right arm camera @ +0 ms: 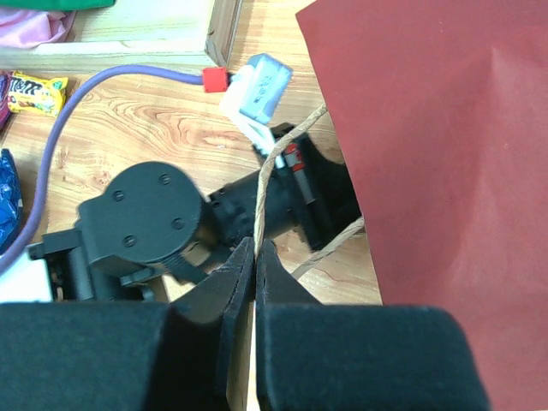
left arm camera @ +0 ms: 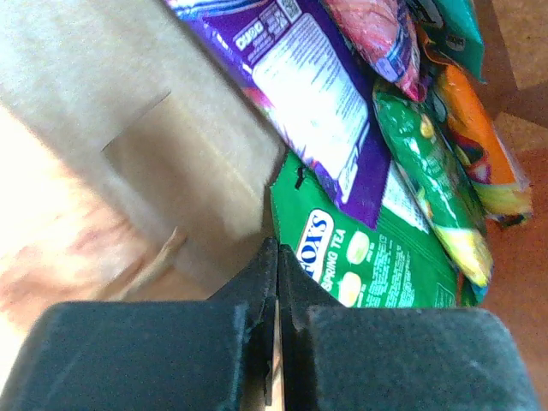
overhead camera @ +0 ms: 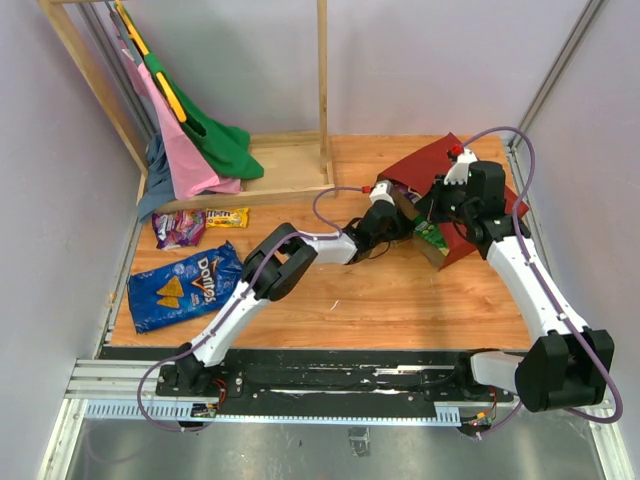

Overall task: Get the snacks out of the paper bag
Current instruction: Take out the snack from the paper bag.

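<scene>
The dark red paper bag point(overhead camera: 420, 165) lies on its side at the back right. My left gripper point(overhead camera: 392, 216) reaches into its mouth. In the left wrist view it point(left arm camera: 278, 250) is shut on the edge of a green candy packet point(left arm camera: 368, 257). Purple point(left arm camera: 317, 94), yellow-green point(left arm camera: 428, 171) and orange point(left arm camera: 475, 137) snacks lie piled beyond, against the brown inner wall point(left arm camera: 128, 103). My right gripper point(right arm camera: 255, 248) is shut on the bag's string handle point(right arm camera: 265, 180), beside the red outer wall point(right arm camera: 445, 145). On the table at the left lie the blue Doritos bag point(overhead camera: 185, 285), a purple pack point(overhead camera: 178, 228) and a yellow pack point(overhead camera: 228, 217).
A wooden rack point(overhead camera: 290, 165) stands at the back left, with pink cloth point(overhead camera: 180, 150) and green cloth point(overhead camera: 225, 145) draped over it. Both arms meet at the bag's mouth. Grey walls close in the table on the left and right.
</scene>
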Controlling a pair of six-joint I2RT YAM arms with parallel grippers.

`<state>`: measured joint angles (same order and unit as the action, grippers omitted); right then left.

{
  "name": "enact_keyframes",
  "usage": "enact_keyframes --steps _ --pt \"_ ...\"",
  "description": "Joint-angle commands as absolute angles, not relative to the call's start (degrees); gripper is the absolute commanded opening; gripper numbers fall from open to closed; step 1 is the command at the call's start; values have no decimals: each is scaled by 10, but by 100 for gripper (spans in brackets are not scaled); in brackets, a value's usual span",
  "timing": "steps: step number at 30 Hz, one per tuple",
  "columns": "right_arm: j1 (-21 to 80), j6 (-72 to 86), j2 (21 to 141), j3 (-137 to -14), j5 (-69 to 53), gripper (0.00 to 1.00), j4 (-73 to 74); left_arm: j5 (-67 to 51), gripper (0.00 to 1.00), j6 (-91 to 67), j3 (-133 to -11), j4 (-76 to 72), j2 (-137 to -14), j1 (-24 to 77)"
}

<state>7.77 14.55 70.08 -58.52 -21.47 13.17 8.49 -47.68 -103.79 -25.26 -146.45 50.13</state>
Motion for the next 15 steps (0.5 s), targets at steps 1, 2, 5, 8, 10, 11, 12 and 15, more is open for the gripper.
enact_keyframes --steps 1,2,5,8,10,11,12,15 --pt "90 146 682 -576 -219 2 126 99 1 -461 -942 -320 -1364 500" --pt "90 145 682 -576 -217 2 125 97 1 -464 -918 -336 -1347 498" --pt "90 145 682 -576 -217 2 127 91 0 -464 -869 -361 -1306 494" --pt "90 146 680 -576 -217 2 126 69 1 -466 -844 -374 -1278 487" --pt "90 145 679 -577 -215 2 126 52 1 -467 -835 -378 -1261 482" --pt "90 145 678 -576 -215 2 126 46 0 -467 -827 -380 -1250 479" --pt "90 145 677 -577 -214 2 127 42 0 -467 -817 -385 -1238 477" --pt "90 142 674 -578 -210 2 130 36 1 -464 -762 -403 -1190 471"
